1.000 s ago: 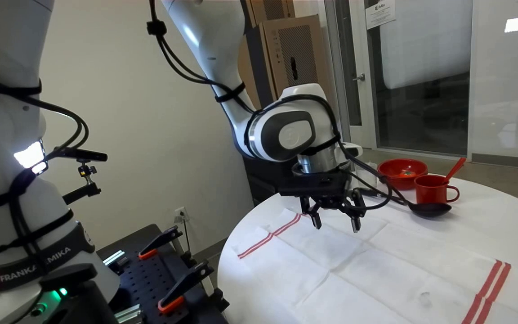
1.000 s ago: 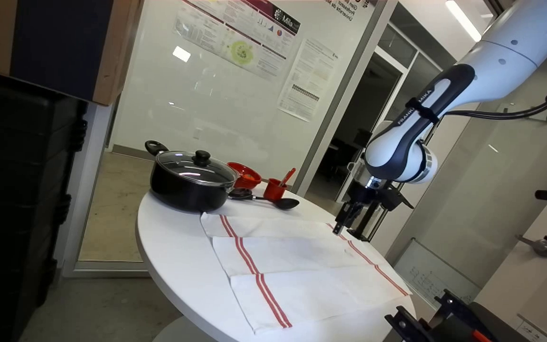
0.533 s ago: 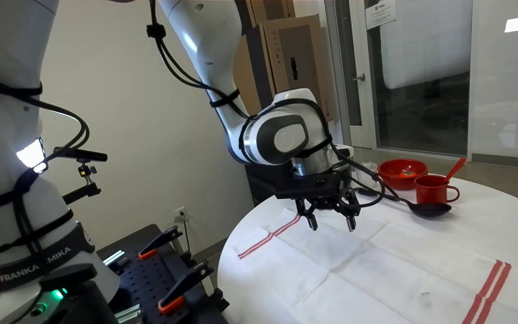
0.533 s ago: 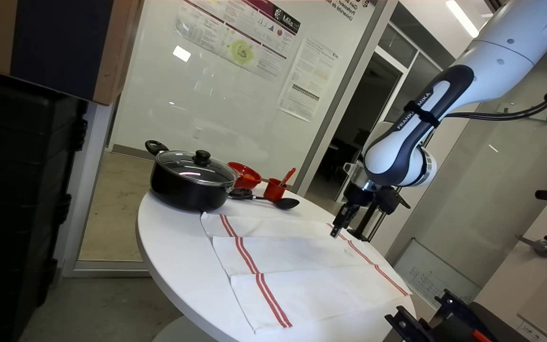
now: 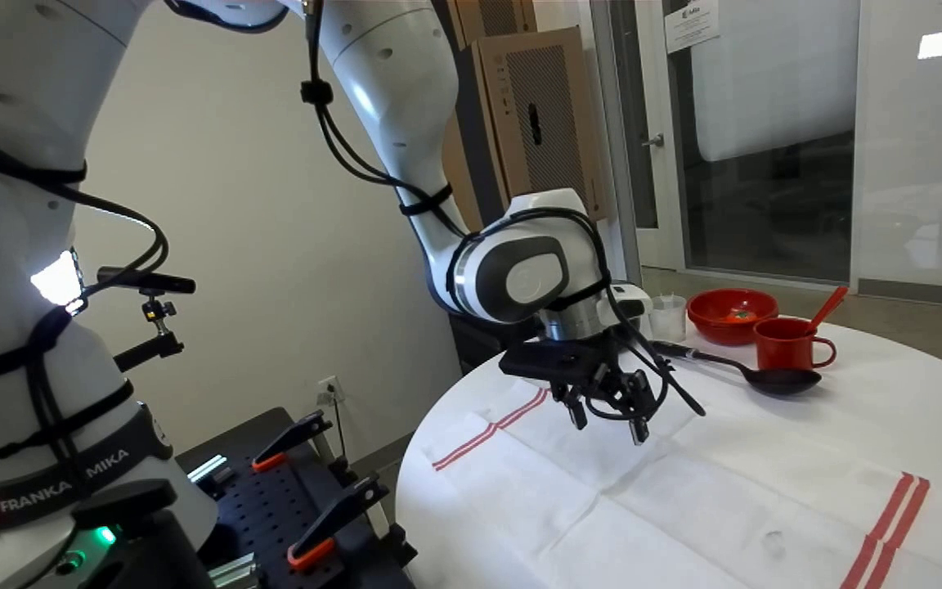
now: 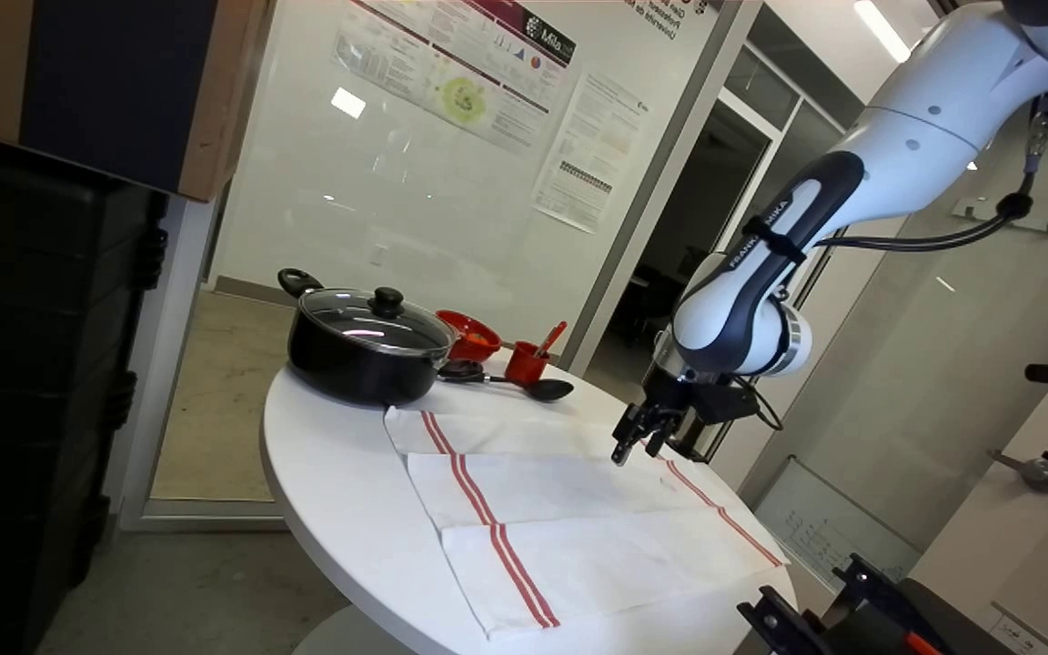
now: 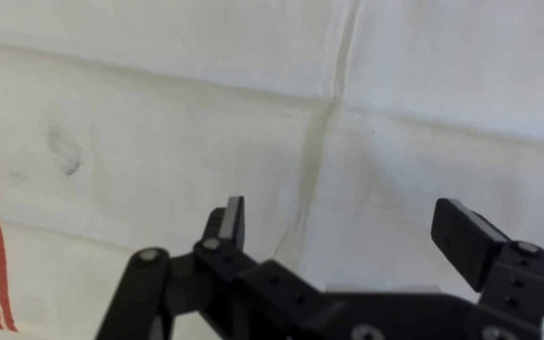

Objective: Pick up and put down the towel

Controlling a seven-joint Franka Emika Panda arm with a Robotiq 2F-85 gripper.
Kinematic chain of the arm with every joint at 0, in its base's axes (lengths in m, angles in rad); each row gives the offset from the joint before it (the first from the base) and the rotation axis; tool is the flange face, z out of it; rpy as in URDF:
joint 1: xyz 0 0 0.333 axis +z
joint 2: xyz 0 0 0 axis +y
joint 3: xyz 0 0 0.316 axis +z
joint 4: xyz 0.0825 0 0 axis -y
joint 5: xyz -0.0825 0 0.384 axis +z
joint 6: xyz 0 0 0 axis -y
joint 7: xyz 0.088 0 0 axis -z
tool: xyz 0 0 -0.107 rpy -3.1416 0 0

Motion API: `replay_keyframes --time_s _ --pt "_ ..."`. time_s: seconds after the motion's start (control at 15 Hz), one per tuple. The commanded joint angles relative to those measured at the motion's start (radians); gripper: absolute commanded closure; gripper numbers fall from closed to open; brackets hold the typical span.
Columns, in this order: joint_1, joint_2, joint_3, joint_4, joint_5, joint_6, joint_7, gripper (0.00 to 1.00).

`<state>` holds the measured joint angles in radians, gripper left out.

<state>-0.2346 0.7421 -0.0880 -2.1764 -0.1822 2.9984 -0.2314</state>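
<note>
From the left in an exterior view, a round black pot under a clear glass lid stands near the rim of a round white table. Next, just beside the pot and reaching rightward, lies the towel, a large, thin white cloth with paired red stripes near two edges, spread over the tabletop and crossed by fold creases. Beyond it, in both exterior views, come a glossy red bowl (an orange-and-green thing sits inside, too small to make out), a long-handled black spoon lying flat, and an upright red mug with a slim red handle leaning out of it toward the right. Farther right in an exterior view, the white jointed robot arm slopes down to a black two-fingered gripper, which points downward over the towel. It is released, its fingers well apart.

Left to right in the wrist view: the red stripes run down the cloth at the edge, then comes a faint grey smudge, then one finger, then a crease passing between the fingers, and last the second finger. The tips do not touch the cloth.
</note>
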Motion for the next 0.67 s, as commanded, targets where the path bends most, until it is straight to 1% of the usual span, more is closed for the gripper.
replay_keyframes --time_s 0.0,0.2,0.4,0.6 --pt "0.024 0.096 -0.004 0.121 0.036 0.045 0.054 0.00" --pt "0.007 0.152 0.023 0.219 0.035 0.007 0.045 0.00" --pt "-0.014 0.206 0.058 0.301 0.039 -0.074 0.028 0.00" --pt "-0.022 0.251 0.075 0.357 0.047 -0.150 0.021 0.00"
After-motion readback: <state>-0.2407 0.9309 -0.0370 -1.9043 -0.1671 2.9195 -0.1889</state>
